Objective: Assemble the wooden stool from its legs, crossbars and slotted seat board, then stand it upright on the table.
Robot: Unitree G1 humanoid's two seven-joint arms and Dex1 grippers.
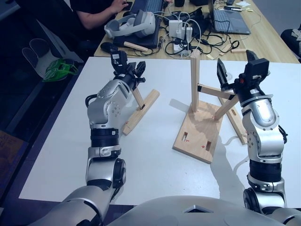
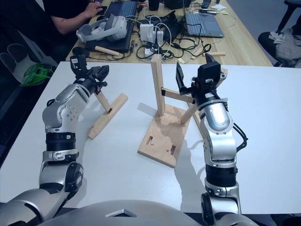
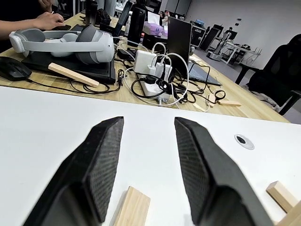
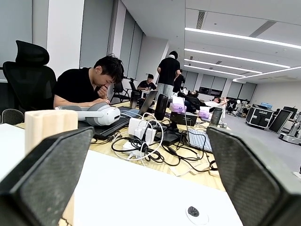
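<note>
The slotted seat board [image 1: 195, 136] lies flat on the white table. One leg [image 1: 194, 77] stands upright in it, and a crossbar [image 1: 210, 89] joins that leg to a tilted leg [image 1: 225, 108]. Another leg [image 1: 236, 126] lies beside the board's right edge. My right gripper [image 1: 235, 67] is open just above the crossbar's right end, with the upright leg's top [image 4: 51, 125] beside one finger. To the left, a leg [image 1: 141, 112] lies on the table with a crossbar [image 1: 138, 97] sticking up from it. My left gripper [image 1: 133, 70] hovers open over this crossbar's top [image 3: 133, 208].
A wooden desk [image 1: 263, 42] behind the table's far edge carries a headset [image 1: 129, 24], laptops, cables and a loose wooden stick [image 1: 136, 46]. A person sits at that desk. The table's near edge and far right are bare white surface.
</note>
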